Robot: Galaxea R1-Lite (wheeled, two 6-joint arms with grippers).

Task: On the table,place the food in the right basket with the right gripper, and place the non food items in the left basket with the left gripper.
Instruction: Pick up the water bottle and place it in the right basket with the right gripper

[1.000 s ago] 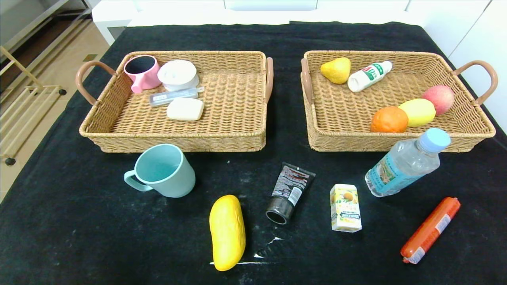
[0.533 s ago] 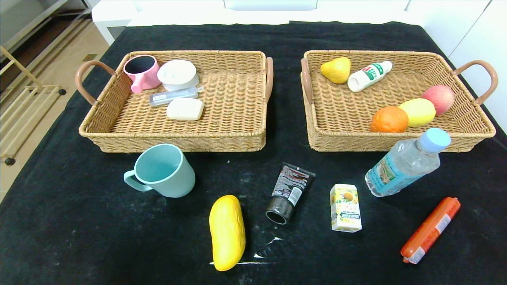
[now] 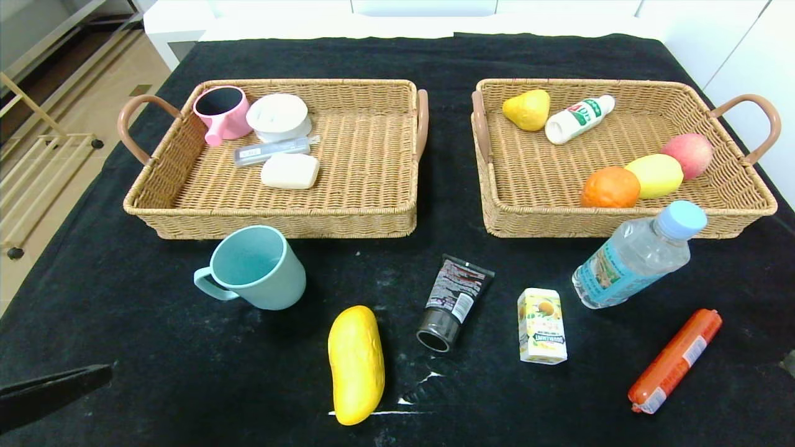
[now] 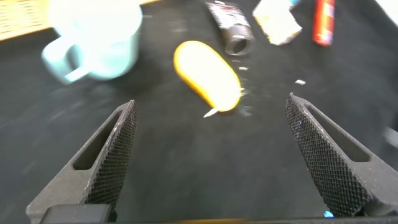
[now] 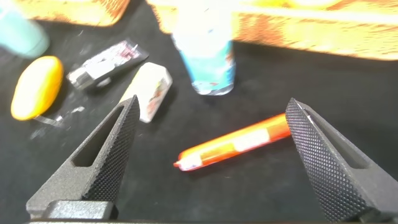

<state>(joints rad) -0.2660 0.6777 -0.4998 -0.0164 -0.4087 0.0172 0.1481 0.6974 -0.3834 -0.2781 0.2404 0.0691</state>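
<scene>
Left wrist view: the left tool point(image 4: 208, 155) hangs with fingers apart above the worktop point(image 4: 186, 162), mango point(image 4: 207, 74) and teal mug point(image 4: 93, 37) ahead. The right tool point(image 5: 211, 162), fingers also spread, hovers short of the sausage point(image 5: 233, 144), with carton point(image 5: 148, 90) and bottle point(image 5: 205, 53) beyond, near the right basket point(image 5: 311, 28). The black tube point(image 3: 452, 303) lies between mango and carton.

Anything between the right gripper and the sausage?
Nothing visible. The right gripper, fingers open, hangs over bare black cloth, with the orange-red sausage lying in the gap of its wrist view. The clear bottle and small carton stand farther off.
</scene>
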